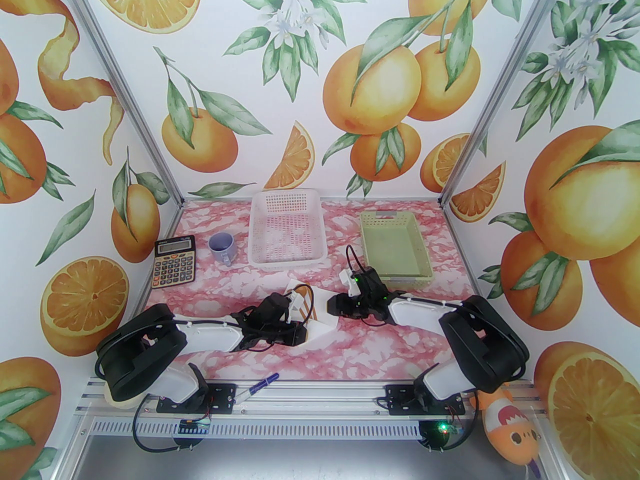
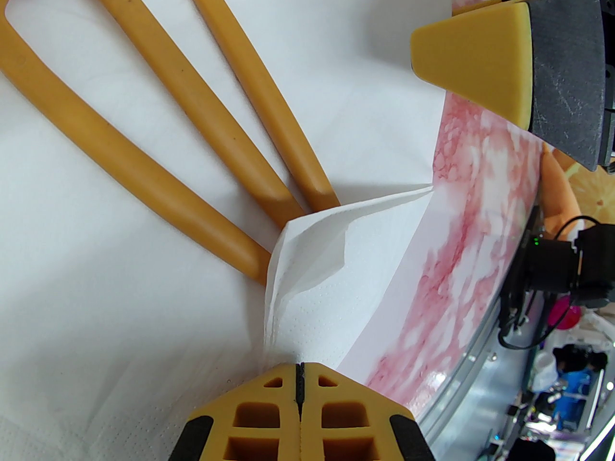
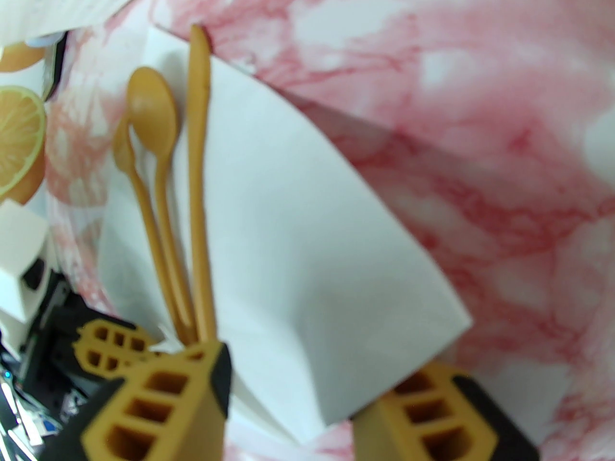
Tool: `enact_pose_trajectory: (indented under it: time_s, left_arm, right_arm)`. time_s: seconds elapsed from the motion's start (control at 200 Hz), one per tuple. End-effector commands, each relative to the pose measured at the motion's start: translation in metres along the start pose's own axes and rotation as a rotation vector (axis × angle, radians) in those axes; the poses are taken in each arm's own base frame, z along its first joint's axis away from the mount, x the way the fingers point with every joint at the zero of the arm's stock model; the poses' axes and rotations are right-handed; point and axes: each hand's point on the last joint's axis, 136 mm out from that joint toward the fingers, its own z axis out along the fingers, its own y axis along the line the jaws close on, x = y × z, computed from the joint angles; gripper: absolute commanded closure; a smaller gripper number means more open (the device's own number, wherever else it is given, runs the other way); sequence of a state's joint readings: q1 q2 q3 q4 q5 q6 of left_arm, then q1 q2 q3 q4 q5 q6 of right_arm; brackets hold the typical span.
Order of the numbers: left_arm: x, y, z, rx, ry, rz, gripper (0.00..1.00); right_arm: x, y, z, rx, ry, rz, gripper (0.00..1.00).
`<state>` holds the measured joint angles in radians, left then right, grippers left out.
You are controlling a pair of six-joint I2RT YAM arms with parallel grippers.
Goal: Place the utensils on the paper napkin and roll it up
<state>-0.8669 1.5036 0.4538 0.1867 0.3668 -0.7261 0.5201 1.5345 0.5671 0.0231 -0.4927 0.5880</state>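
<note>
Seen from above, both arms reach toward the middle of the pink marbled counter [image 1: 350, 358], where the napkin [image 1: 324, 324] lies with the utensils [image 1: 303, 302] on it. The left hand [image 1: 300, 334] sits at the napkin's 8 o'clock edge. The right hand [image 1: 332, 311] is at its 2 o'clock side, very close to the paper. Toward 12 o'clock stand a white basket [image 1: 287, 228] and a green tray [image 1: 395, 248]. A mug [image 1: 222, 248] and a calculator [image 1: 174, 263] are at 10 o'clock. A blue pen [image 1: 260, 385] lies on the rail at 6 o'clock.

From the left wrist, the left hand [image 2: 300, 382] is clenched, its fingers pressed together at 6 o'clock on a raised fold of the napkin [image 2: 336, 89]. The fold stands up over the ends of the utensils' [image 2: 192, 94] handles, which run off toward 11 o'clock across the white sheet. One fingertip of the right hand [image 2: 480, 60] hangs at 2 o'clock, over the napkin's edge.

From the right wrist, the right hand [image 3: 298, 401] is released, with its fingers [image 3: 158, 392] spread at 6 o'clock on either side of the napkin's [image 3: 288, 209] near corner. The utensils [image 3: 199, 171] lie side by side along the sheet's 9 o'clock side. The bowl of a spoon [image 3: 151, 108] points to 11 o'clock.
</note>
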Motion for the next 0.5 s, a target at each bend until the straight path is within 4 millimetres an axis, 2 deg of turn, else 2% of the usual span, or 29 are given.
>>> enact_pose_trajectory:
  time_s: [0.0, 0.24, 0.495]
  left_arm:
    - [0.001, 0.001, 0.000, -0.019, 0.008, -0.003, 1.00]
    - [0.001, 0.002, 0.000, -0.022, 0.010, -0.003, 1.00]
    - [0.001, 0.002, 0.000, -0.021, 0.010, -0.002, 1.00]
  right_arm:
    - [0.024, 0.003, -0.001, -0.050, 0.074, -0.010, 0.54]
    - [0.032, 0.018, -0.007, -0.101, 0.089, -0.036, 0.55]
    - [0.040, 0.013, -0.002, -0.087, 0.116, -0.004, 0.55]
